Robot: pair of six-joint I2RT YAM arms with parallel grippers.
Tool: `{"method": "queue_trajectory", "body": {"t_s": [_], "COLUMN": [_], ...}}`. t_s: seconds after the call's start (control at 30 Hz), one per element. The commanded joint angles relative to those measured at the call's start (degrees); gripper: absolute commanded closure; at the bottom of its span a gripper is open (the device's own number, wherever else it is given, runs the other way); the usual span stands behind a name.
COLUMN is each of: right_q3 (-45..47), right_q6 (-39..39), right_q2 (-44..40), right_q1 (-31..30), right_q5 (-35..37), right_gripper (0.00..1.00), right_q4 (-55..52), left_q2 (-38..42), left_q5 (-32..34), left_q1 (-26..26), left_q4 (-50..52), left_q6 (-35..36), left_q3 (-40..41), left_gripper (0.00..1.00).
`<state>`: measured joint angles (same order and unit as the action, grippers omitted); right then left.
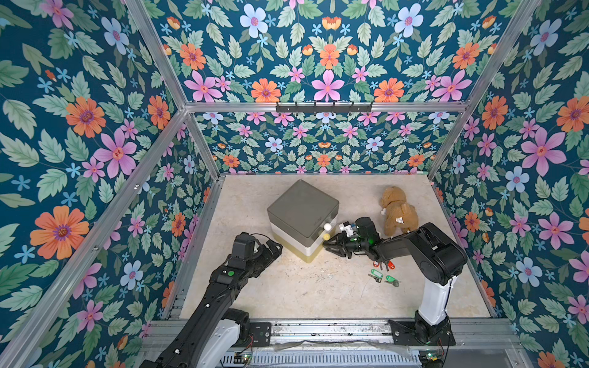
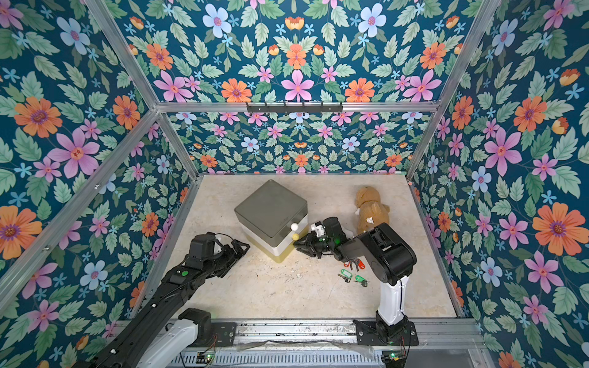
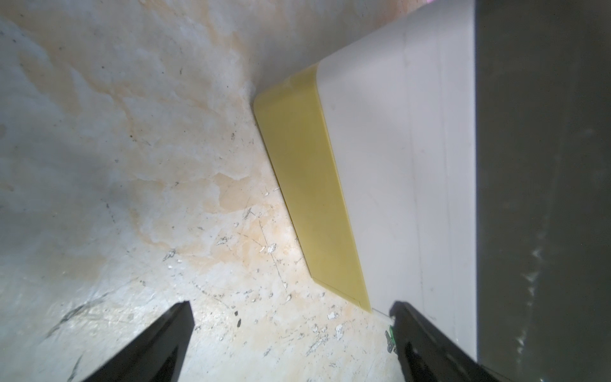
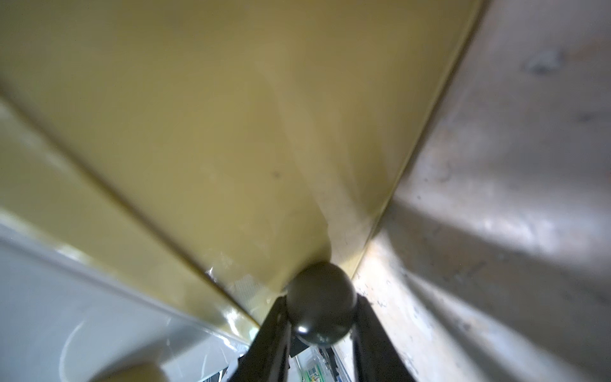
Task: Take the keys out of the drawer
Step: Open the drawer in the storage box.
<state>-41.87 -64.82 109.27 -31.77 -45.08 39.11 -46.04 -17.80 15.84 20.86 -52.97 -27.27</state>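
One drawer unit stands on the table, stacked grey, white and yellow. All three levels are shut, so nothing inside shows. Four keys lie on the table off the unit's knob side, two with red tags and two with green tags. One brown plush bear sits off the same side, farther back. The right end effector pinches the round knob of the yellow bottom drawer. The left end effector hangs at the unit's opposite side, spread wide and empty.
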Motion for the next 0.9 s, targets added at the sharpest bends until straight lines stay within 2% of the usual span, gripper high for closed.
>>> {"method": "queue_trajectory", "body": {"t_s": [0.0,0.4,0.63,0.87], "right_q3": [0.51,5.83,11.42,14.92], "right_q6": [-0.33,0.62,2.12,6.8], "right_q2": [-0.36,-4.12,-7.92,-12.22], "right_q1": [-0.07,0.3,2.71,3.94], "right_q5": [0.93,1.67,1.42,1.66], "right_gripper": [0.77,0.79,0.79,0.79], "right_q4": [3.95,3.94,3.25,-2.98], "left_q2": [0.35,0.69,2.0,2.45], "left_q5": [0.02,-0.63,-0.91,-1.01], "left_q1": [-0.04,-0.04,-0.02,-0.02], "left_q4": [0.51,-0.82,-1.61,-2.36], "left_q6": [0.94,-0.07,-0.78,-1.25], "left_q3": [-0.09,0.01,0.52,0.62], "left_gripper": [0.01,0.01,0.01,0.01]}}
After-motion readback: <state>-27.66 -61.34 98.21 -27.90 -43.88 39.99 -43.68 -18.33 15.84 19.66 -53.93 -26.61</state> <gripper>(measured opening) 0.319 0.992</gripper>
